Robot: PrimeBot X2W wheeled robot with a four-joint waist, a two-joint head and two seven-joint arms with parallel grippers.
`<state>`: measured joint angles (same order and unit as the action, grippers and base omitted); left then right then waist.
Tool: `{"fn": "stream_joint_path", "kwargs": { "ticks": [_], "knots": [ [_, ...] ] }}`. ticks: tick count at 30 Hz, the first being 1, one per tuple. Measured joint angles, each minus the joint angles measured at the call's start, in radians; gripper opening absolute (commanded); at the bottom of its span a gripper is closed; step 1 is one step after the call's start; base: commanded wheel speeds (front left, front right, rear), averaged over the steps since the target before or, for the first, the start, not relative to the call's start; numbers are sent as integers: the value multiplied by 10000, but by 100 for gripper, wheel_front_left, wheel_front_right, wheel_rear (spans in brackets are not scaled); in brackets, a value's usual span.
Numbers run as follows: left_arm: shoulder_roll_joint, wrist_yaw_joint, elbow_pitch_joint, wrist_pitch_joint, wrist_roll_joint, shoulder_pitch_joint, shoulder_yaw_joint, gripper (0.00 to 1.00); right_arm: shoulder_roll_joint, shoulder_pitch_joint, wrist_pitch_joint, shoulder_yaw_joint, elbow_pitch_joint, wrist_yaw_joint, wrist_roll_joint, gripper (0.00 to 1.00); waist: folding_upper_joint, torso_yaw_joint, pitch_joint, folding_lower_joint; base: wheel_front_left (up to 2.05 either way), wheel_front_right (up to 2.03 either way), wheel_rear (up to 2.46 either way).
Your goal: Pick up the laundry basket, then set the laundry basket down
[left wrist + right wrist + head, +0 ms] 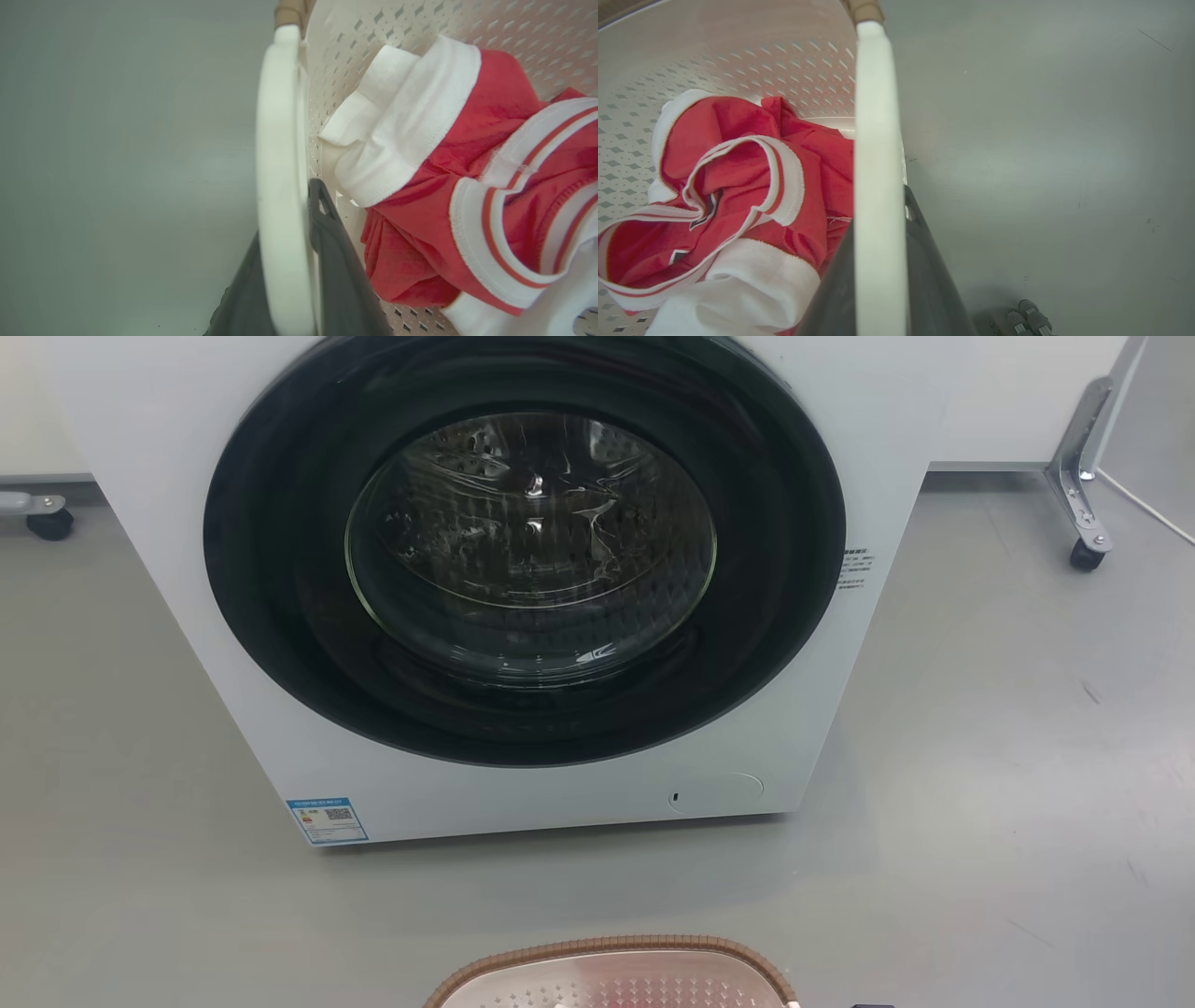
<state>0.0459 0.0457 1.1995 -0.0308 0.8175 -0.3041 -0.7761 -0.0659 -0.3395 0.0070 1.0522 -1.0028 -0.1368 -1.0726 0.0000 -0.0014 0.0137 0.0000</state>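
- Laundry basket (pixel 611 947) right at the bottom edge of the head view, brown woven-look rim curving across, straight in front of the washing machine (pixel 140 569). Bare grey floor (pixel 980 756) lies between the two. Whether the basket touches that floor, I can't tell.
- Inside it, seen up close from the wrists: a crumpled red-and-white garment (pixel 467 140) heaped against the perforated cream wall.
- Over to the left hand (pixel 286 210): it's clamped on the laundry basket's white left handle (pixel 278 93), one dark finger on the inner side by the wall, the other on the outer side, the bar pinched between them.
- Now the right hand (pixel 880 205), and it's the same story on the right handle (pixel 873 93): fingers narrowed onto the white bar, one each side, the garment just beside the inner one.
- Behind, the machine is white with a big round dark-rimmed glass door (pixel 527 523) and a blue label (pixel 327 819) at its lower left corner.
- Far right, a metal leg (pixel 1074 457) on a black caster (pixel 1086 555).
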Motion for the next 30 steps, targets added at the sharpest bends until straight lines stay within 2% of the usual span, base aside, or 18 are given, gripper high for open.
{"fn": "stream_joint_path", "kwargs": {
  "ticks": [6,12,30],
  "knots": [
    [0,71,-29,100,2,-57,-19,0,0,-158,-100,71,-52,0,-23,0,0,-4,205,0,0,0,0],
    [-2,163,-77,330,23,-686,67,0,2,-977,-374,88,-192,0,10,0,1,2,711,0,0,0,0],
    [29,347,-349,1007,69,-3038,416,0,-2,-3664,-1367,-320,-614,4,380,0,1,136,3110,2,0,0,0]
  ]
}}
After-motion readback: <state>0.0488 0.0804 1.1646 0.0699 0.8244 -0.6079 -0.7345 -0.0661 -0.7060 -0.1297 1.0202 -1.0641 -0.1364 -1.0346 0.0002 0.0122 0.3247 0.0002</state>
